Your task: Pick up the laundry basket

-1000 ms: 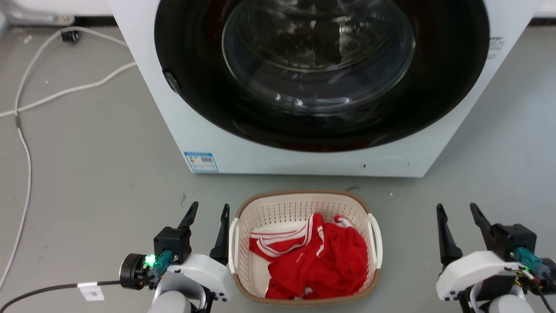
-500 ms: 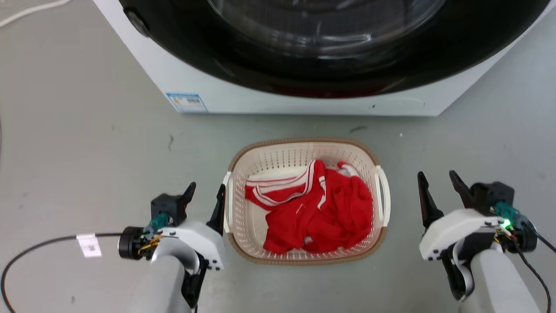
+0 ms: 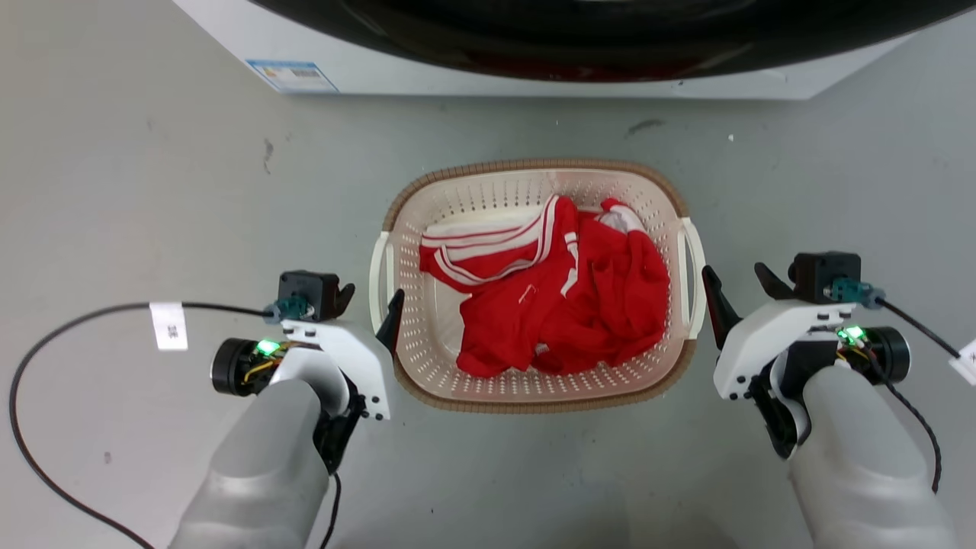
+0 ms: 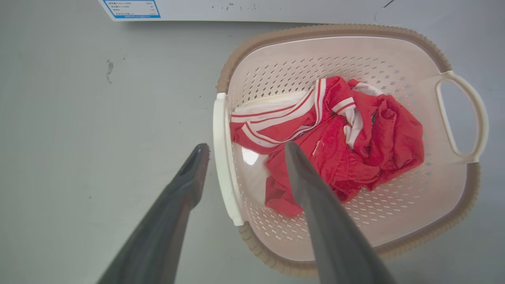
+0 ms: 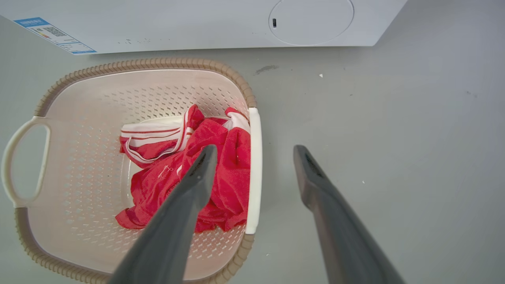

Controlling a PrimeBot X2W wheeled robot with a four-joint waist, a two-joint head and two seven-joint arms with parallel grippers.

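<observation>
The basket [image 3: 534, 166] sits on the floor [image 3: 152, 191] in front of the washer [image 3: 381, 76], between my left gripper [image 3: 372, 293] and right gripper [image 3: 732, 268], both spread wide. I'm lining up; next, each should straddle its white handle [image 3: 380, 267] and close.

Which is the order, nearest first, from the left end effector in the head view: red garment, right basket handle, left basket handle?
1. Left handle, beside the left end effector.
2. Red garment, between the handles.
3. Right handle, far side.
</observation>
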